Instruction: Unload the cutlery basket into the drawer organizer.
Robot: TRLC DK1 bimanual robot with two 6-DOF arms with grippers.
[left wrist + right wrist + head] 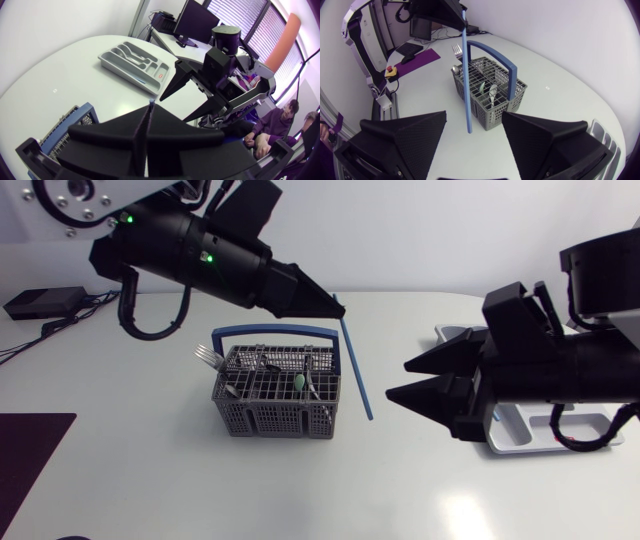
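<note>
Handling first: the stick (357, 370) looks light & stiff. It's thin, straight, blue, same width end to end, maybe a chopstick or straw, can't tell which. Sides look smooth, so prob. slippery. A pinch at one tip lets it swing, so a hold nearer the middle would be steadier.

Left gripper (337, 307) is pressed together on its upper end, w/ just the blue tip poking out in the left wrist view. Stick hangs near upright, tilted a bit. Its lower end is down just beside the basket (278, 418), at approx 3 o'clock of it. Whether it touches the tabletop I can't tell.

Basket sits mid-table: grey plastic mesh, blue hoop handle, w/ a fork (207, 357) sticking out tines-up at 10 o'clock and a green-tipped piece (299, 382) nearer the centre. Those pcs should be heavier & rigid; I'd grab whichever end stands above the rim.

Right gripper (397, 380) is spread wide, nothing in it, at 3 o'clock of the stick, fingertips pointing toward it. Organizer (520, 440) lies farther out at 3 o'clock, partly under the right arm: grey tray w/ long slots.
</note>
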